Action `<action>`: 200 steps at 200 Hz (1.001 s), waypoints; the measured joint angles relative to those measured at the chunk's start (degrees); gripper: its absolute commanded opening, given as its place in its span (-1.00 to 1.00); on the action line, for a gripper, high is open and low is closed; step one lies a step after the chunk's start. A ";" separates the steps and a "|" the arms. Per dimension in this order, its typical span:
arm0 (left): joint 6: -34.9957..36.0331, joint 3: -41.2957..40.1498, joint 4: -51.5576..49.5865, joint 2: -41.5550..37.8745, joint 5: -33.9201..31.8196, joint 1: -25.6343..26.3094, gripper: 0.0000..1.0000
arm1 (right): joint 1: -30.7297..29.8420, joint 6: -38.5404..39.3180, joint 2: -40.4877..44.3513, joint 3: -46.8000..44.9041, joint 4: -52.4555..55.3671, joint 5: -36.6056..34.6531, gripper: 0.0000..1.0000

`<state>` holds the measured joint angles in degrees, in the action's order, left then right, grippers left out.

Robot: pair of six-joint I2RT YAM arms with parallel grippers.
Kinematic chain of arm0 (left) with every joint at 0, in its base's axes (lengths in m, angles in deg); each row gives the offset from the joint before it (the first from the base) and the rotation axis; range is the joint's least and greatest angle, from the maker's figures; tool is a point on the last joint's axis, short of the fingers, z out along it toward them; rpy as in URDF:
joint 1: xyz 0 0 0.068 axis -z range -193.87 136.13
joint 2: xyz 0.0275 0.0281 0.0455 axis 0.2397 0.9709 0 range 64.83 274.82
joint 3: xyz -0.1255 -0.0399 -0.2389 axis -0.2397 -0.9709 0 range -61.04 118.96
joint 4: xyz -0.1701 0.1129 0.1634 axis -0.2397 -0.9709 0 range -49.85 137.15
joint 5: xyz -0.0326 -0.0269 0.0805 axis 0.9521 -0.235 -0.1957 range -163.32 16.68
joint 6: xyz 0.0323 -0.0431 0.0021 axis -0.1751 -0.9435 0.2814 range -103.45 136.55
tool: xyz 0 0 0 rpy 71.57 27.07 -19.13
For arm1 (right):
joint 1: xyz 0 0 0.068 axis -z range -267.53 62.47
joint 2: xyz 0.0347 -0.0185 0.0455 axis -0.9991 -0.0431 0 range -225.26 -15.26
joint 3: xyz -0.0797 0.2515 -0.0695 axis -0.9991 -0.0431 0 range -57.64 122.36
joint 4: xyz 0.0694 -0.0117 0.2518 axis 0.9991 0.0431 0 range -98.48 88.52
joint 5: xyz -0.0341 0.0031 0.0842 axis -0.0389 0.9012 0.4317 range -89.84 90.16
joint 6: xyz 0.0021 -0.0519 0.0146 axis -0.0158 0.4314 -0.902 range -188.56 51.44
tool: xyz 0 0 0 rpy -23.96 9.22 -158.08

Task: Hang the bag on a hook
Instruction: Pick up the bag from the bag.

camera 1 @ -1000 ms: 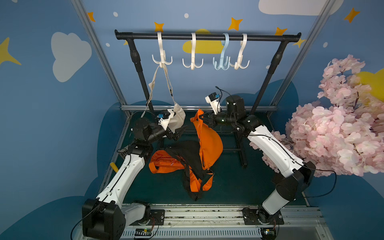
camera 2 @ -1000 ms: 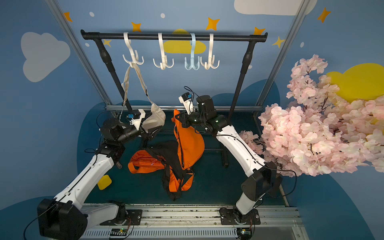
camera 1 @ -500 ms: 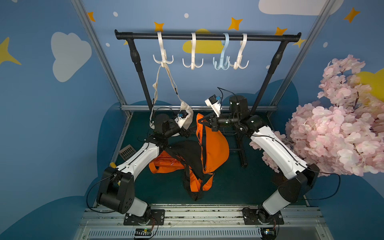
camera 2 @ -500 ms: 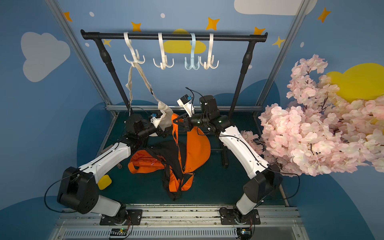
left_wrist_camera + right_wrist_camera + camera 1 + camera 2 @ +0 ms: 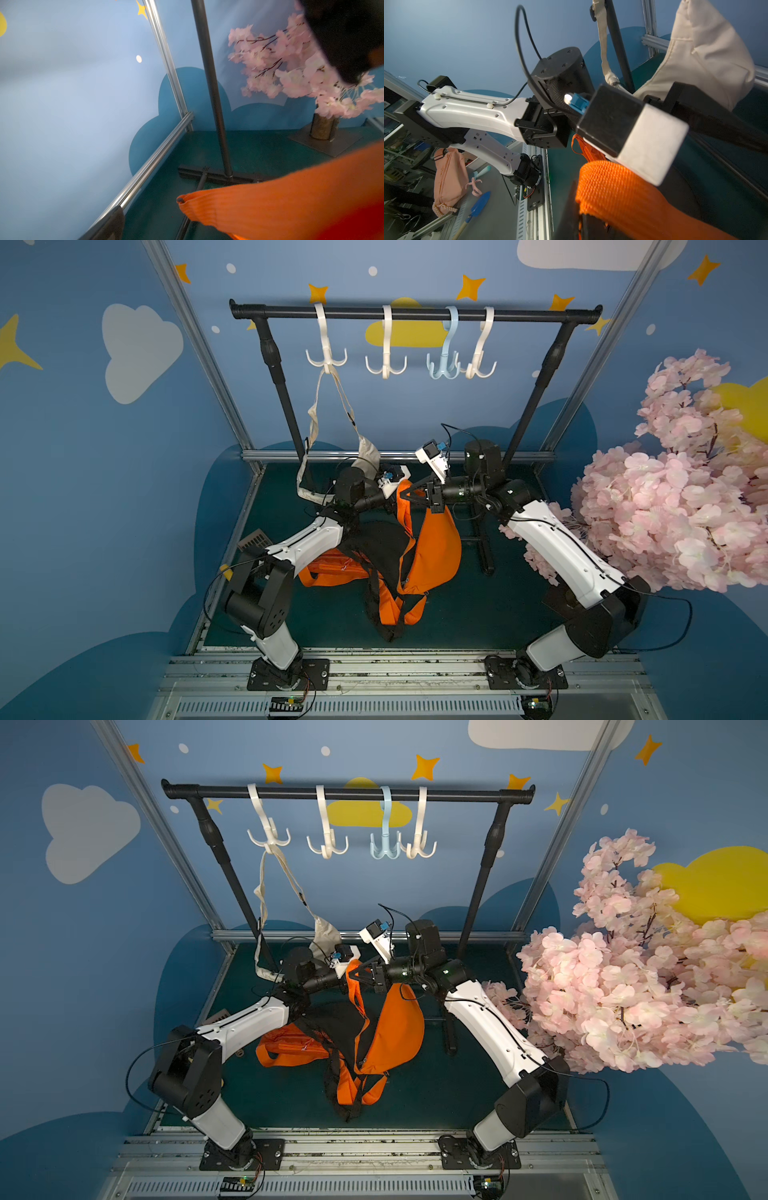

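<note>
- Trailing its lower end on the floor (image 5: 498,614) well below the rail (image 5: 415,315), the orange bag (image 5: 432,547) is not hung yet.
- Its long axis runs steeply up toward the rail, with the pouch hanging low and the gripped strap (image 5: 404,510) end uppermost.
- Right gripper (image 5: 411,495) is clamped on that strap, under the rail's middle; left gripper (image 5: 394,506) stands spread wide just beside it, gripping nothing visible.
- Left to do, I judge: raise the strap to the rail and loop it over a free hook (image 5: 385,364); the end hook (image 5: 326,360) carries a cream bag (image 5: 368,452).
</note>
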<state>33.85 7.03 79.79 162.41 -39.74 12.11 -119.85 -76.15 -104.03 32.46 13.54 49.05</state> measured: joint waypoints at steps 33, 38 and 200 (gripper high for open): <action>-4.74 1.22 4.42 1.62 2.27 0.07 0.74 | 0.87 -1.60 0.00 -0.76 -1.38 1.33 -1.00; -5.51 1.49 4.83 1.77 2.51 0.07 0.66 | 1.01 -1.68 0.00 -0.76 -1.62 1.46 -1.00; -7.21 13.60 -7.65 1.92 -18.03 3.28 -0.92 | 5.95 -6.91 2.62 -10.60 -8.98 -11.76 -0.45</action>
<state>26.63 20.63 72.14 164.33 -57.77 15.39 -113.90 -83.06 -101.41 21.86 4.56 37.29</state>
